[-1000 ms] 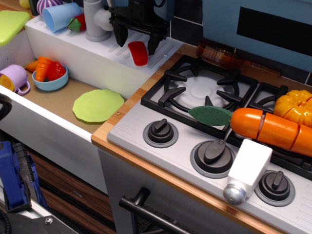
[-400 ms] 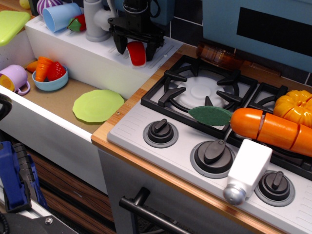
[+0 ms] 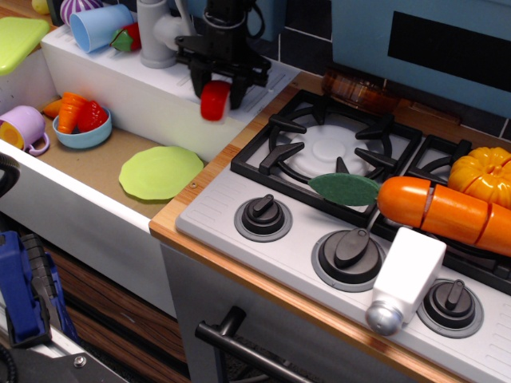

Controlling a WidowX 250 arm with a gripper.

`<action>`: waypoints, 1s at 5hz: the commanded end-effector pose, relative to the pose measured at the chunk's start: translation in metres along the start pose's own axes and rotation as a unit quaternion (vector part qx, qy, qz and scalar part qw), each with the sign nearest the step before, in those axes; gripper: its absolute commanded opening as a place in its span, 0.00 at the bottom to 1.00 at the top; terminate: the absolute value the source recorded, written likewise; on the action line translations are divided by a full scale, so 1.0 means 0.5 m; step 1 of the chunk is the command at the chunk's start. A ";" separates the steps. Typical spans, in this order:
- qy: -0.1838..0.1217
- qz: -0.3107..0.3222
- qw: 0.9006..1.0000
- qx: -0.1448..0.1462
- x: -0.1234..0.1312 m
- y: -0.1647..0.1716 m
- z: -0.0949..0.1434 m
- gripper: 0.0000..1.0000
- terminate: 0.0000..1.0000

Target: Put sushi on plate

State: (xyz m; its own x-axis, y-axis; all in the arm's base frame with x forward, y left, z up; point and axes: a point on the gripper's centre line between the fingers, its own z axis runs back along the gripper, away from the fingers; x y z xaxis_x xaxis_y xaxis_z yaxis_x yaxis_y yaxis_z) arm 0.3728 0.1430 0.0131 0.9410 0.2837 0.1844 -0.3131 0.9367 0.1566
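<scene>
The sushi (image 3: 215, 99) is a small glossy red piece, held between the black fingers of my gripper (image 3: 217, 89) on the white drainboard (image 3: 152, 80). The gripper is shut on it and has it down on the ribbed surface. The plate (image 3: 160, 171) is a flat round light-green disc lying in the sink basin, below and to the left of the gripper, with nothing on it.
A blue bowl (image 3: 82, 128) with orange and red toys and a lilac cup (image 3: 24, 128) sit in the basin at left. A grey faucet (image 3: 156, 36) stands just left of the gripper. The stove (image 3: 335, 152) with a toy carrot with a dark green leaf lies to the right.
The gripper came down around the red sushi on the drainboard, closed on it, and has shifted it slightly to the left.
</scene>
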 end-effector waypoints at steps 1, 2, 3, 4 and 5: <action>-0.049 -0.024 0.998 0.012 -0.018 0.078 0.045 0.00 0.00; -0.061 -0.034 0.998 -0.011 -0.028 0.129 -0.008 0.00 0.00; -0.075 -0.034 0.996 -0.020 -0.046 0.139 -0.037 0.00 0.00; -0.088 -0.032 0.995 -0.043 -0.054 0.135 -0.071 0.00 0.00; -0.103 -0.023 0.993 -0.052 -0.058 0.115 -0.092 0.00 0.00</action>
State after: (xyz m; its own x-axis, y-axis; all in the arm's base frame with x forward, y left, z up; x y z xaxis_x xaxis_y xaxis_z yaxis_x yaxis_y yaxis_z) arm 0.3314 0.1922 -0.0433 0.9101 0.2099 0.3574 -0.2438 0.9684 0.0520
